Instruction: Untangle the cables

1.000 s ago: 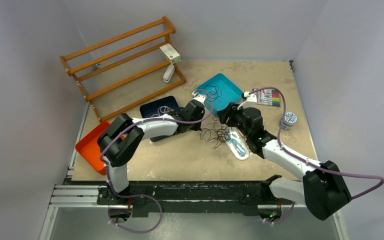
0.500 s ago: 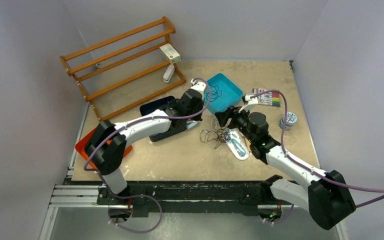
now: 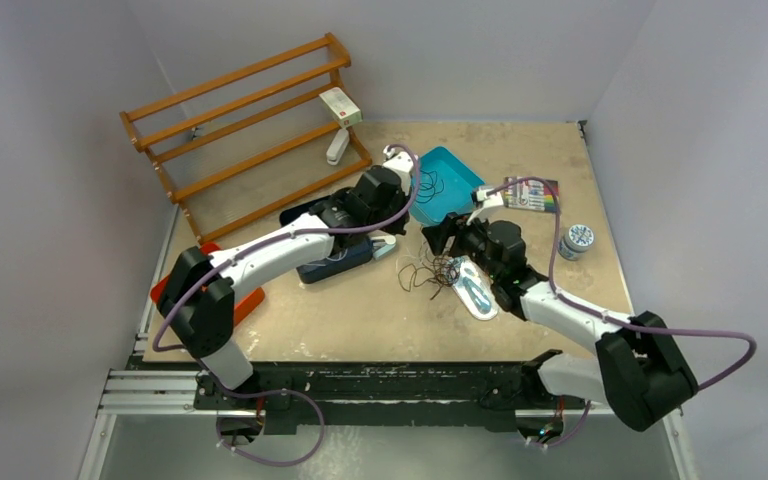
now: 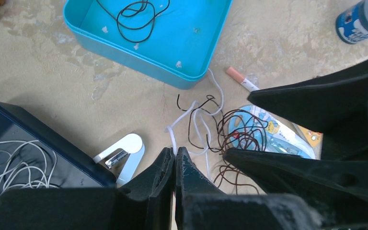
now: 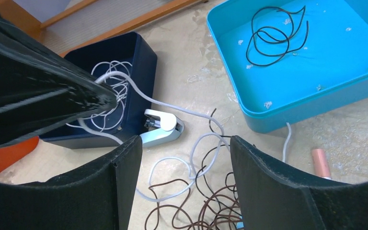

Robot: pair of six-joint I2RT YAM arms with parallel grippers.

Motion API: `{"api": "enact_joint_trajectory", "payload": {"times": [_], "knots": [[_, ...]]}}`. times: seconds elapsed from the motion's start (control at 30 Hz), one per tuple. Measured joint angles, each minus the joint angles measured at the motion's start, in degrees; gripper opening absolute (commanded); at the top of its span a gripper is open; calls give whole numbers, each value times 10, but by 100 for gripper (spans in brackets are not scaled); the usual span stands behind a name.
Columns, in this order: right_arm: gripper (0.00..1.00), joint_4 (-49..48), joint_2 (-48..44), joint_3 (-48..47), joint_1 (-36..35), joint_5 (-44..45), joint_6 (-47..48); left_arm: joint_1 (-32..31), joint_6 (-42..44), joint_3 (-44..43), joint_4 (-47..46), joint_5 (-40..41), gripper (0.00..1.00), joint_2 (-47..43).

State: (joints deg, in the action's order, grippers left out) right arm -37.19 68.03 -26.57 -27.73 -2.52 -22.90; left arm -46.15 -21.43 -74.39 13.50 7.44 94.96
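Observation:
A tangle of cables lies mid-table: a white cable, a dark brown cable and a thin black strand looped through each other. My left gripper is shut on the white cable, which hangs slack from its tips down into the tangle. My right gripper hovers open just above the tangle, with nothing between its fingers. A separate black cable lies coiled in the teal tray. More white cable lies piled in the navy bin.
A white clip lies beside the navy bin. A blister pack sits under the tangle's right edge, a pink tube near it. A wooden rack, orange tray, marker pack and small jar ring the table.
My left gripper has risen, still shut. The right gripper has opened wider over the tangle.

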Motion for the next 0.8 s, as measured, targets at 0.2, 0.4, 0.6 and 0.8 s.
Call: {"api": "enact_joint_trajectory", "payload": {"times": [0.2,0.4,0.6,0.8], "knots": [[72,-9,46,-14,0,-5,-1,0,3,-28,21,-18,0,-12],[72,-38,96,-23,0,-16,-3,-2,11,-47,26,-38,0,-21],[69,-67,150,-54,0,-16,-5,-10,21,-75,53,-54,0,-23],[64,-98,187,-57,0,-15,-16,-12,34,-113,79,-71,0,-34]]}}
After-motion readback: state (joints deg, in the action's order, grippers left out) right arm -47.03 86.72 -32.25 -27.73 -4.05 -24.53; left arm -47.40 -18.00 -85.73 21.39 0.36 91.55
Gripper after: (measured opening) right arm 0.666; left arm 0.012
